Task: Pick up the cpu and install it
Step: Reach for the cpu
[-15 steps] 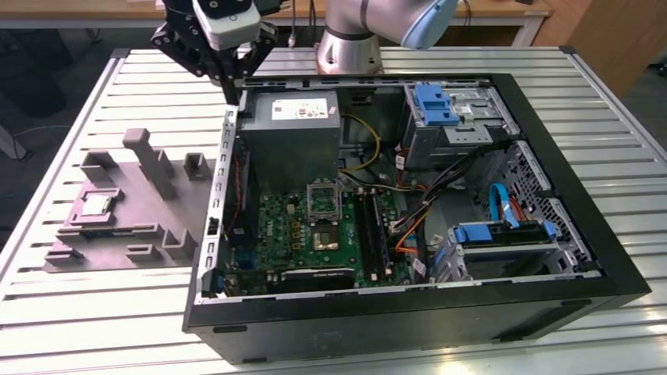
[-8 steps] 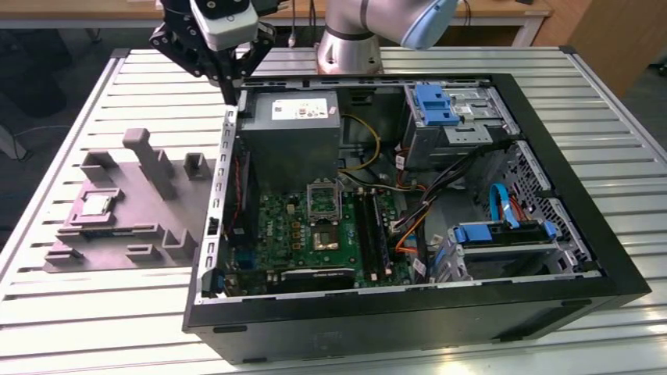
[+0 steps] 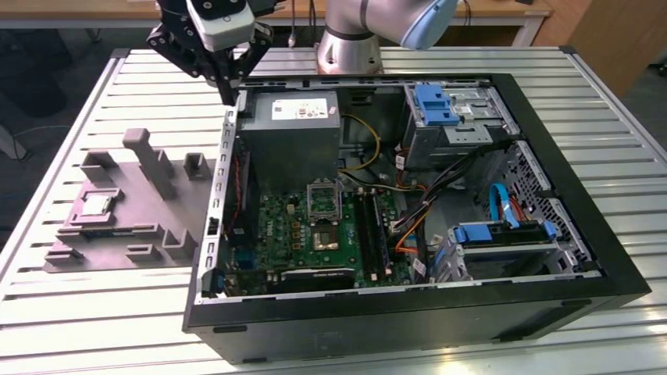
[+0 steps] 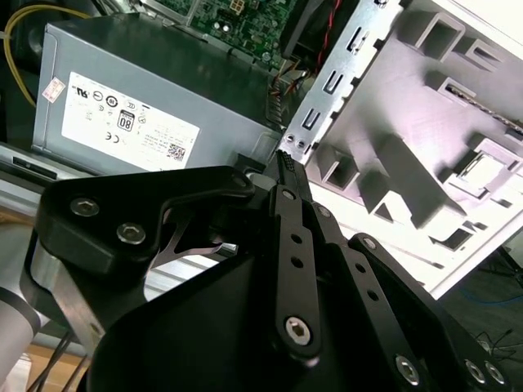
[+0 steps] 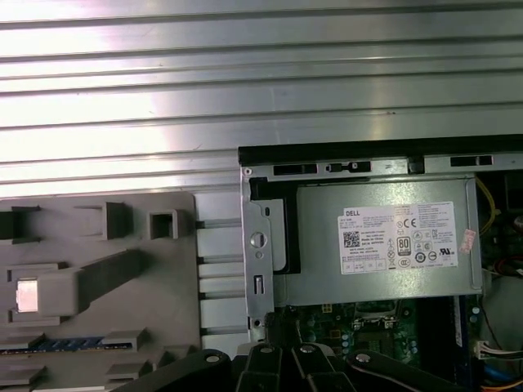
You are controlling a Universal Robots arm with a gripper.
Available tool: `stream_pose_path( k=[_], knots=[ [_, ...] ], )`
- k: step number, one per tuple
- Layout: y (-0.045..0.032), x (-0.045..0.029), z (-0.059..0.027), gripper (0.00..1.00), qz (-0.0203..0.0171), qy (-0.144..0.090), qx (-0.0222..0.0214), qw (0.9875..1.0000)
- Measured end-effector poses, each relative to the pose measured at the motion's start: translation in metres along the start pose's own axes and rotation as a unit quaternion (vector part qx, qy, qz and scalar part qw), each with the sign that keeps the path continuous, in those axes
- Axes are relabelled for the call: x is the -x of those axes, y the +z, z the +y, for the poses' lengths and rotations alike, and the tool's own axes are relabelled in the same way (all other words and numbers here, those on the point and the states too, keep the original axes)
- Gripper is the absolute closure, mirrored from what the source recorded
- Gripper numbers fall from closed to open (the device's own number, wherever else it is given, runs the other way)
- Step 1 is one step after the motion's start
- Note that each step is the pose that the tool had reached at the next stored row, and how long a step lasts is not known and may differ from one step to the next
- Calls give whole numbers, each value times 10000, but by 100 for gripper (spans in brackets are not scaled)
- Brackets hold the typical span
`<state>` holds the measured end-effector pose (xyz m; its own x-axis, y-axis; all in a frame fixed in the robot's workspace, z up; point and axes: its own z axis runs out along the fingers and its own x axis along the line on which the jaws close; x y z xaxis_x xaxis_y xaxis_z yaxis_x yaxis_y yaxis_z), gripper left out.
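Two fingers closed on nothing, one cpu in its tray.
In the exterior view we saw the gripper (image 3: 226, 95) up over the back corner of the open computer case (image 3: 417, 320), its fingers pressed together and holding nothing. The cpu (image 3: 98, 205) lay flat in the grey tray (image 3: 136, 220) on the table (image 3: 105, 328), at the exterior view's left of the case and well apart from the gripper. In the second wrist view the black fingers (image 4: 288, 245) met at their tips near the grey power box (image 4: 212, 90). In the first wrist view the cpu (image 5: 28, 294) sat in its square seat in the tray (image 5: 163, 327), and the power box (image 5: 319, 269) was inside the case.
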<state>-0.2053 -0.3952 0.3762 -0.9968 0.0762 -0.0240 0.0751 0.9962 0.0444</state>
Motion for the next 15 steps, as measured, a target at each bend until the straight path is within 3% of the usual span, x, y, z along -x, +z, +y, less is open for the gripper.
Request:
stream_pose_path(
  k=[15],
  knots=[
    [12,-59,-5,89,4,0,0,10000]
  ],
)
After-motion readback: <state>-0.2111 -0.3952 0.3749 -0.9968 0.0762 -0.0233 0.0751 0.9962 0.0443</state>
